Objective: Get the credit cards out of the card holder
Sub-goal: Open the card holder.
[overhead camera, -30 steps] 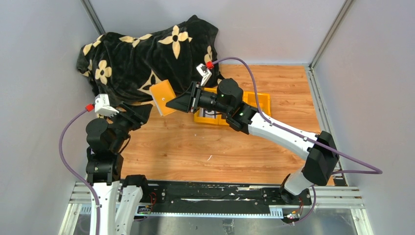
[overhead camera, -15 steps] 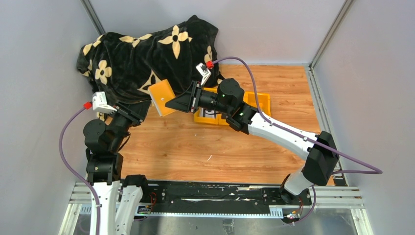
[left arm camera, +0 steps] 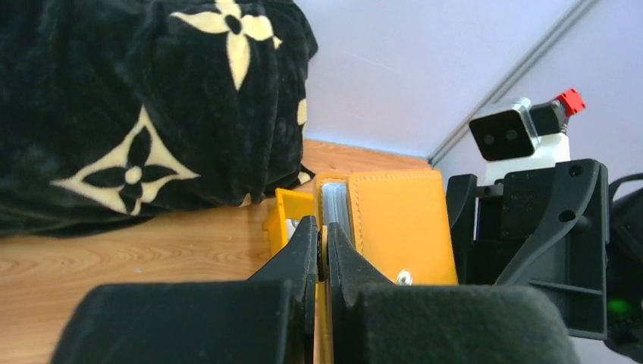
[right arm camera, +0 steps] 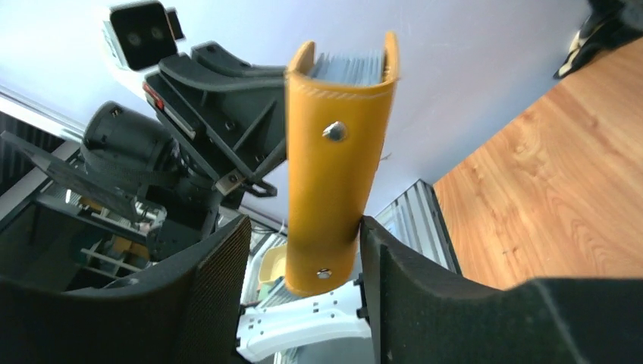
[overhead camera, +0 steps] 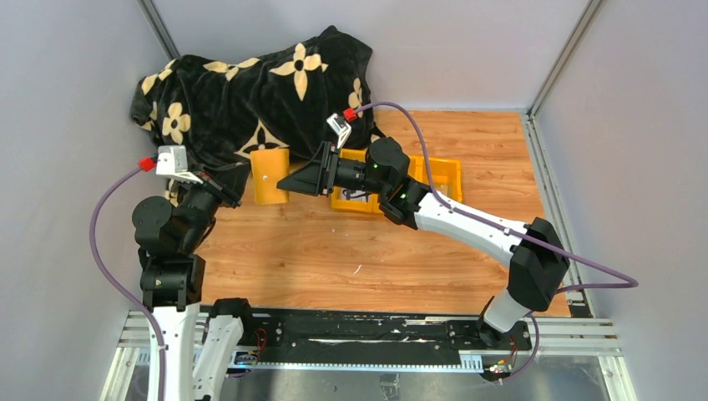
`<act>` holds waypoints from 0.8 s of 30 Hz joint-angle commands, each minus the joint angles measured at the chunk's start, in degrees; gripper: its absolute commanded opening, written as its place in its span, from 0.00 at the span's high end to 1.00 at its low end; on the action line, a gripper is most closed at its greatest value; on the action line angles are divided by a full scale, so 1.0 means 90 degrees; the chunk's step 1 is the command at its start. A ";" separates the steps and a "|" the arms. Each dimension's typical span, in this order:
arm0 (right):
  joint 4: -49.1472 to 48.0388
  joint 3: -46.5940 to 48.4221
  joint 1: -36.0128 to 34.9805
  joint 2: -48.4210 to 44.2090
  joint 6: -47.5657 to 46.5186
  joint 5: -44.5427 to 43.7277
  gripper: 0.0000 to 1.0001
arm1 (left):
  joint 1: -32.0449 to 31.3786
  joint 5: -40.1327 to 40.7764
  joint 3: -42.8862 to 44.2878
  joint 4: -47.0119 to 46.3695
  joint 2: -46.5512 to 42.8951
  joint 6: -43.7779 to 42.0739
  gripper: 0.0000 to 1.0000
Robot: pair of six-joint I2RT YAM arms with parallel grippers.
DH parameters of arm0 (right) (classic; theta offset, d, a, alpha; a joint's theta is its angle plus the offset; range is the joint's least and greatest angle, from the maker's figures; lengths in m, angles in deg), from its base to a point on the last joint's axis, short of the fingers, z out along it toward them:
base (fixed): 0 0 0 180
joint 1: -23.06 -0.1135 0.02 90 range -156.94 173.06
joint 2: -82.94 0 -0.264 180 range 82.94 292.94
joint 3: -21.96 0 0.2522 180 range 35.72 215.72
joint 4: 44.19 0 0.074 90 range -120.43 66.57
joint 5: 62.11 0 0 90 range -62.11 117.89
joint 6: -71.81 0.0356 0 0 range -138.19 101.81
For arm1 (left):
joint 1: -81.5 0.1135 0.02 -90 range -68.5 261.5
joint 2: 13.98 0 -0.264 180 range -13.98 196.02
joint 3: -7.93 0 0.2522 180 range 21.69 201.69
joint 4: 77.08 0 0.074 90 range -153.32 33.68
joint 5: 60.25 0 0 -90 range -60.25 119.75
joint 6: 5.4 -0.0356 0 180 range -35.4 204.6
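Far-left over the table (overhead camera: 334,251), left pincer (left arm camera: 322,243) is pinching the upright card holder (overhead camera: 265,171); right pincer (right arm camera: 303,258) is straddling it, slack.

Upright between right gripper's (right arm camera: 303,227) parted fingers: card holder (right arm camera: 334,174), cards' (right arm camera: 345,67) edges showing on top; left gripper (right arm camera: 243,152) just behind.

Surface: wooden worktop (overhead camera: 334,251), warm brown planks | Far left corner: crumpled black blanket (overhead camera: 250,92) with cream flowers, spreading along the far edge | Toward the far edge, right of middle: yellow bin tray (overhead camera: 442,174), partly hidden
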State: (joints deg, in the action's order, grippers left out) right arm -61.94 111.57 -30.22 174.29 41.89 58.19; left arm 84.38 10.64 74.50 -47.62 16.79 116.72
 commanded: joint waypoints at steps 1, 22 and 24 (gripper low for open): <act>-0.0786 -0.0322 0.0161 -0.0021 0.0387 0.0471 0.38 | -0.0007 -0.1063 0.0411 -0.0277 0.0300 -0.1118 1.00; 0.0548 -0.0607 0.0673 -0.0461 -0.2306 0.1851 0.25 | -0.0007 -0.3639 0.1548 0.1312 0.0452 -0.3815 1.00; 0.0866 -0.0709 0.0675 -0.0755 -0.3229 0.1470 0.25 | -0.0007 -0.3765 0.1599 0.1319 0.0439 -0.3715 1.00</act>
State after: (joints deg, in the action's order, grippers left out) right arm -60.63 104.12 -24.49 173.18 31.11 73.36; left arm 84.38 -17.97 86.61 -35.59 21.53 84.50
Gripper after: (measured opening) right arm 0.750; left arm 0.035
